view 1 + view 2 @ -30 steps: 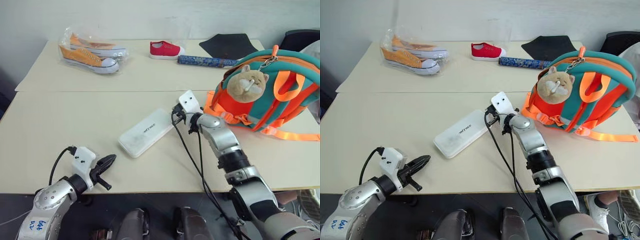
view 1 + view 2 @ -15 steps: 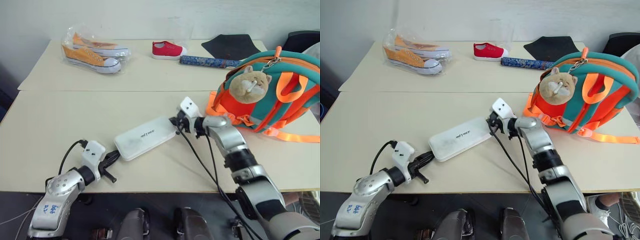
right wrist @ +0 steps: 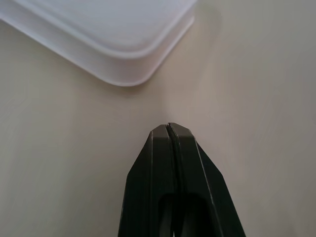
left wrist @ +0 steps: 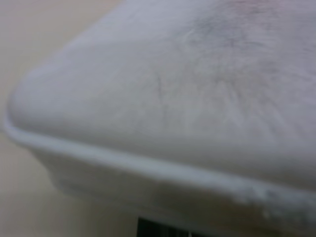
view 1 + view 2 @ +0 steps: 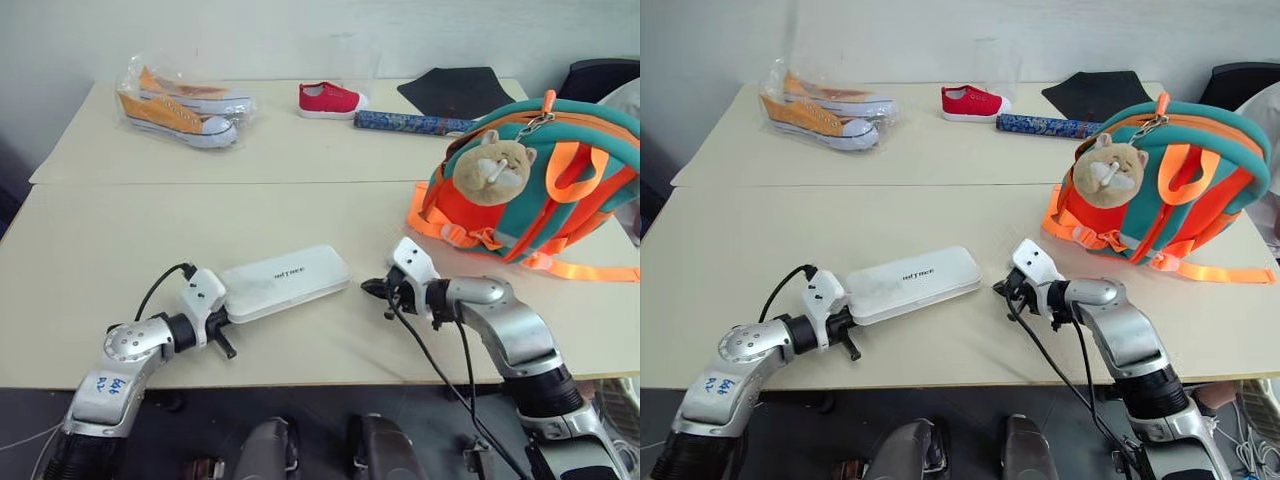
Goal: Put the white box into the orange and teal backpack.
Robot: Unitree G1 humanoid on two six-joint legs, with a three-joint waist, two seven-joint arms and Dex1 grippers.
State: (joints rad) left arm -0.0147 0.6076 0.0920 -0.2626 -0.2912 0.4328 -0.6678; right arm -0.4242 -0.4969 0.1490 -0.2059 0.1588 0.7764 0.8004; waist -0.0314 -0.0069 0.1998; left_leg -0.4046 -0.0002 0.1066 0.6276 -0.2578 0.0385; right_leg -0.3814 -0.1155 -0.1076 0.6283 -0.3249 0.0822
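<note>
Two pale beige benches (image 5: 90,250) butted end to end, white wall behind.

Near bench, front edge: left gripper (image 5: 222,318) sits low at the front-left, fingers together, tips hidden under the left end of the white box (image 5: 285,282). The left wrist view has the box end pressed right up to the lens. Nothing clamped.

The white box lies on the near bench with its left end propped up on the left gripper's fingers, roughly mid-width, long axis running left-right and angled slightly away toward its right end. Dark lettering on top.

Right gripper (image 5: 373,288) rests just above the bench to the right of the box, fingers closed tight on nothing, tips pointing at the box's right end. A clear gap of bare bench between tips and box corner in the right wrist view.

Right side of the near bench, toward its far-right corner: orange and teal backpack (image 5: 560,190) standing upright, beige plush cat charm (image 5: 495,165) hanging on its front, orange straps trailing on the bench. Well apart from the box.

Far bench: bagged orange sneakers (image 5: 180,100) at the left; a red shoe (image 5: 330,99) mid-bench; a blue patterned roll (image 5: 412,122) beside it; a black mat (image 5: 458,90) at the far-right corner.
</note>
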